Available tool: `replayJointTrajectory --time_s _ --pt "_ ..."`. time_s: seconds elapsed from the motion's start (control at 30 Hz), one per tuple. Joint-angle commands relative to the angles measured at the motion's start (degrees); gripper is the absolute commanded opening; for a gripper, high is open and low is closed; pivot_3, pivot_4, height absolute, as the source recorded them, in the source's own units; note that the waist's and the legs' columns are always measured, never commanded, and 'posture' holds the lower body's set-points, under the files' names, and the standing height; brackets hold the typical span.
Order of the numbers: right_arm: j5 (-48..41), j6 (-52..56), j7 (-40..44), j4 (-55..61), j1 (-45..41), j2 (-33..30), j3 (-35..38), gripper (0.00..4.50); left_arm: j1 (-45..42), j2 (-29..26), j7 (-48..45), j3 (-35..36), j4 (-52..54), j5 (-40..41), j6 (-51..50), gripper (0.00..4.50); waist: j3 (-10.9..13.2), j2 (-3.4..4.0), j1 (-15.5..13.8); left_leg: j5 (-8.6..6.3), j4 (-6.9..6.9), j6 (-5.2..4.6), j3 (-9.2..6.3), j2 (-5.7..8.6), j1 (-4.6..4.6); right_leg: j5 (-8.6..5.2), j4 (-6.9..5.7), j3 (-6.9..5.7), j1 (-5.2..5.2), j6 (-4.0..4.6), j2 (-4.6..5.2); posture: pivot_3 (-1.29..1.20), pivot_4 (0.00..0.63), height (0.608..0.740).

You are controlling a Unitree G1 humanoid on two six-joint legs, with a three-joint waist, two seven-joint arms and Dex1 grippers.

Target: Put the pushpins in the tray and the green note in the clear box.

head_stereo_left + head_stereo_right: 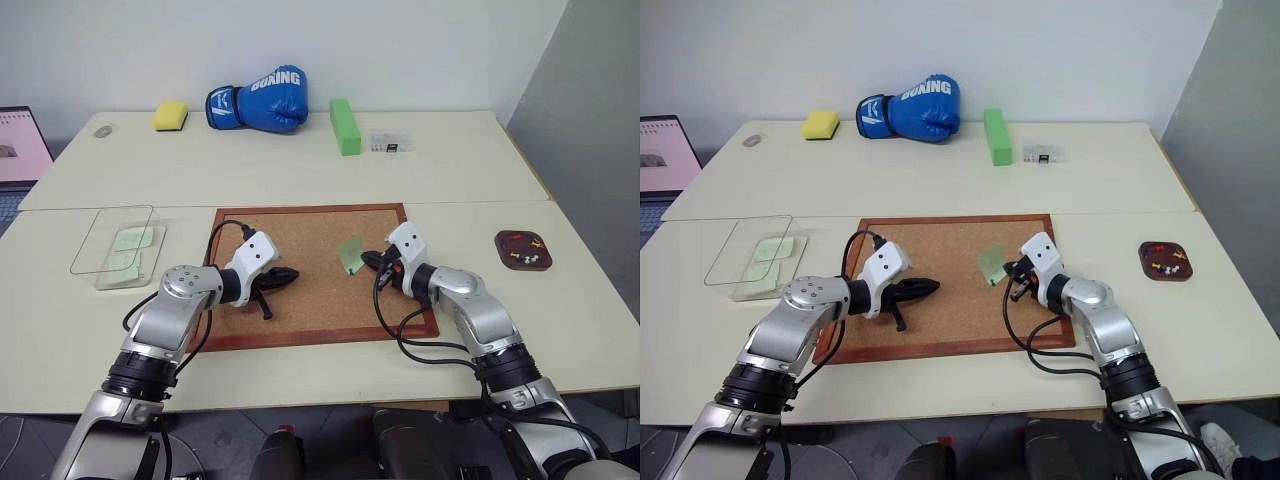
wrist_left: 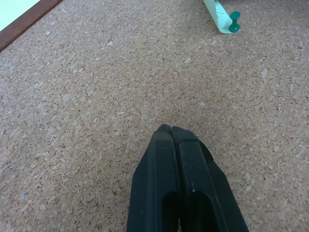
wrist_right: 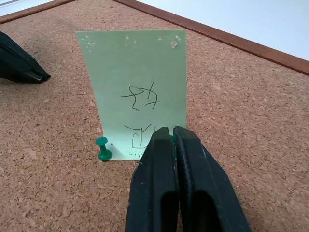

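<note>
**Right hand is at the note's corner**

On the corkboard (image 1: 300,300), the green note (image 3: 137,92) stands up, pinned by a green pushpin (image 3: 102,149). The right hand (image 3: 173,131) is closed at its near corner. The left hand (image 1: 290,274), pressed together, sits farther off

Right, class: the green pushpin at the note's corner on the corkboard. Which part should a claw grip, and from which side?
Probably the waisted plastic head of the green pushpin, which stands proud of the corkboard. Come from above on the bare cork side, since the green note rises close on the other.
</note>
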State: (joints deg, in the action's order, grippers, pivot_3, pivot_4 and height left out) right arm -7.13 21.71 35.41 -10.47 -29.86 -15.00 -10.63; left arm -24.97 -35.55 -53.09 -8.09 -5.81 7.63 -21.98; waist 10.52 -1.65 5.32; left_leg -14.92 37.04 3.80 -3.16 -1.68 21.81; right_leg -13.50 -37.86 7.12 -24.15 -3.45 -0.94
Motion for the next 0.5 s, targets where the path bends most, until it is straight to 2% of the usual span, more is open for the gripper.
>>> replayJointTrajectory --time_s 0.03,0.1,0.4,0.5 --pt "-0.3 -0.4 -0.2 1.9 -0.4 -0.3 1.3 1.04 0.7 -0.8 -0.2 0.1 0.8 -0.3 -0.4 0.0 0.0 0.0 0.0 0.0 0.0 0.0 0.0 0.0 0.0 0.0 0.0 0.0 0.0 0.0 0.0 0.0 0.15 0.74" --pt "-0.1 -0.5 -0.1 1.8 -0.4 -0.2 1.1 1.37 0.6 -0.8 -0.3 0.1 0.7 -0.4 -0.3 0.0 0.0 0.0 0.0 0.0 -0.01 0.0 0.0 0.0 0.02 0.0 0.02 0.0 0.0 0.0 0.0 0.0 0.15 0.74" --pt "-0.3 -0.6 0.3 0.8 -0.5 0.1 1.1 1.37 0.5 -0.8 -0.2 0.1 0.8 -0.4 -0.4 0.0 0.0 0.0 0.0 0.0 -0.01 0.0 0.0 0.0 0.02 0.0 0.02 0.0 0.0 0.0 0.0 0.0 0.15 0.74" --pt "-0.4 -0.5 0.5 0.8 -0.6 0.1 1.1 0.93 0.6 -0.7 -0.1 0.1 0.9 -0.4 -0.5 0.0 0.0 0.0 0.0 0.0 -0.01 0.0 0.0 0.0 0.02 0.0 0.03 0.0 -0.01 0.0 0.0 0.0 0.15 0.74"
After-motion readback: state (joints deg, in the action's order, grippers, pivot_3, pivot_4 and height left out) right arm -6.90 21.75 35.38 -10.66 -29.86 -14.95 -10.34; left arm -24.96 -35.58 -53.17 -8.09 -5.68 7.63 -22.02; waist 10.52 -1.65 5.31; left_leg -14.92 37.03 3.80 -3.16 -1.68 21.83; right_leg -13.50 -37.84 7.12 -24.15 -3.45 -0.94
